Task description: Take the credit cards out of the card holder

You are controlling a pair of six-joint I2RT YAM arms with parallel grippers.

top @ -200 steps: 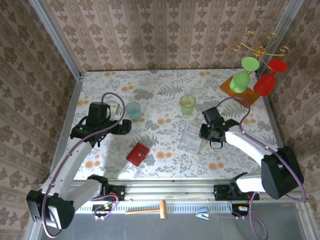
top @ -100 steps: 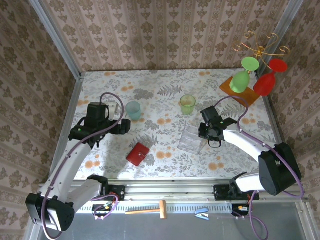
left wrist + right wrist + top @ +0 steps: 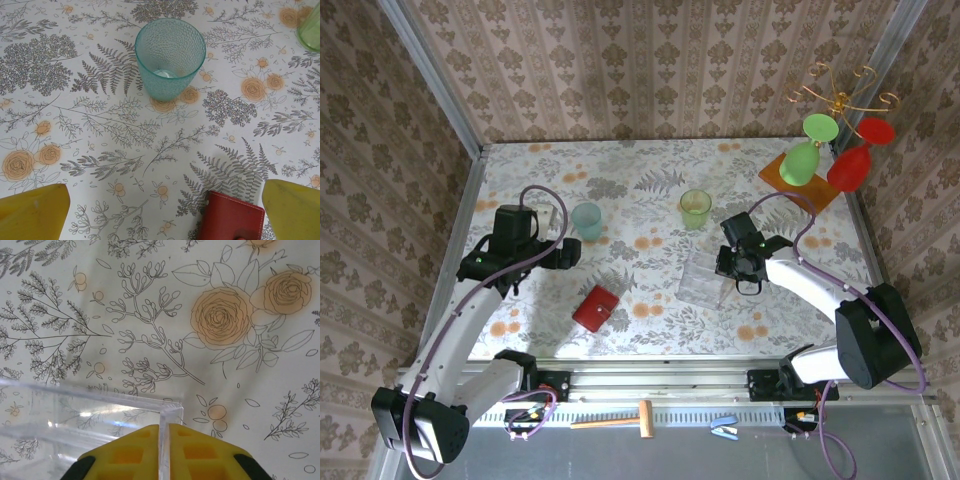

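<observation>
**A:** How did the right gripper (image 3: pixel 164 434) stand?

**B:** It was clenched on the clear plastic box (image 3: pixel 75 407). Its yellow fingers (image 3: pixel 127 450) pinched one upright wall right at a corner, with the thin wall sandwiched between them. From above, the box lay at about 8 o'clock of that gripper.

**A:** And the left gripper (image 3: pixel 162 212)?

**B:** It was released, with its jaws spread wide and nothing grasped. In its wrist view a teal cup (image 3: pixel 170 57) stood on the table (image 3: pixel 100 135) at 12 o'clock of the gap.

**A:** Where was the card holder (image 3: pixel 596 308)?

**B:** It was on the table at roughly 5 o'clock of the left gripper in the overhead view, well apart from the box. The left wrist camera caught it low between the fingers, close to the right-hand one. That finger did not touch it.

**A:** What was hard to make out?

**B:** The holder lay folded shut, so its inside was hidden, and the bottom edge of the wrist view cut it off. A green cup (image 3: pixel 311 25) was cropped at the 1 o'clock corner. The box's other walls were faint behind glare.
</observation>
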